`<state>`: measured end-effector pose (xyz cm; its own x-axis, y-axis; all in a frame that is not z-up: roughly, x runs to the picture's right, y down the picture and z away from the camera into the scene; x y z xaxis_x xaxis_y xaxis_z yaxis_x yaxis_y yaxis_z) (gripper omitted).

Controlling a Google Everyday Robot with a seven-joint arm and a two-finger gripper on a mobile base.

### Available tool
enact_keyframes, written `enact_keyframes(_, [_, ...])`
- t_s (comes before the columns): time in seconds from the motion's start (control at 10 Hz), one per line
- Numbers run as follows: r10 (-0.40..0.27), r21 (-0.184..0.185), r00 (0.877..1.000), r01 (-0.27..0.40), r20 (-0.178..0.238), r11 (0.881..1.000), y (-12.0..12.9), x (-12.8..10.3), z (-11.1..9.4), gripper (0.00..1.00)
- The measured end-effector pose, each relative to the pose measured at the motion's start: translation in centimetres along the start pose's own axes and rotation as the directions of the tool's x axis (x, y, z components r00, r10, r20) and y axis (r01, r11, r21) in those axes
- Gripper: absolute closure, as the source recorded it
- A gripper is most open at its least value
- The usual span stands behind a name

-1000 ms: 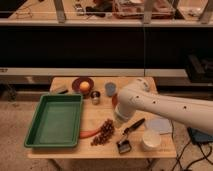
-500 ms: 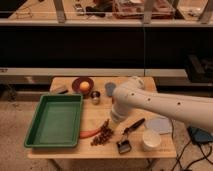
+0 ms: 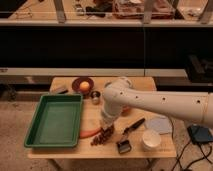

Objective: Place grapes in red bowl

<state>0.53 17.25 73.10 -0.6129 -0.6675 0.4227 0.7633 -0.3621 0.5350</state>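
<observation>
The grapes (image 3: 102, 136), a dark reddish-brown bunch, lie on the wooden table (image 3: 145, 150) near its front edge, right of an orange carrot (image 3: 90, 132). My gripper (image 3: 107, 126) is at the end of the white arm (image 3: 150, 102) and hangs directly over the upper end of the bunch. The red bowl (image 3: 126, 111) is mostly hidden behind the arm; only a reddish sliver shows under the arm, up and right of the grapes.
A green tray (image 3: 55, 120) fills the table's left side. A dark maroon plate with an orange fruit (image 3: 82, 85) and a small metal cup (image 3: 95, 96) stand at the back. A black-handled brush (image 3: 128, 134), a white bowl (image 3: 150, 139) and a pale flat plate (image 3: 159, 124) lie to the right.
The arm has moved a little left, bringing the gripper from the table's middle to above the grapes. The grapes and carrot have not moved.
</observation>
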Motion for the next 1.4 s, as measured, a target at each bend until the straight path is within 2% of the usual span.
enact_keyframes(0.2, [0.012, -0.014, 1.0, -0.013, -0.019, 1.0, 1.1, 0.6, 0.0, 0.42])
enact_keyframes(0.4, [0.008, -0.075, 1.0, -0.01, -0.027, 0.997, 1.7, 1.6, -0.2, 0.23])
enact_keyframes(0.5, [-0.008, -0.117, 1.0, 0.005, -0.027, 0.993, 2.1, 2.1, -0.2, 0.2])
enact_keyframes(0.6, [-0.014, -0.138, 1.0, 0.011, -0.024, 0.99, 2.5, 2.5, 0.1, 0.2])
enact_keyframes(1.0, [0.016, -0.127, 1.0, -0.014, 0.018, 0.992, 4.4, 2.4, 4.0, 0.2])
enact_keyframes(1.2, [0.07, -0.113, 0.996, -0.064, 0.046, 0.992, 5.2, 2.1, 6.6, 0.2])
enact_keyframes(1.4, [0.135, -0.082, 0.988, -0.129, 0.072, 0.988, 5.5, 1.4, 8.1, 0.2])
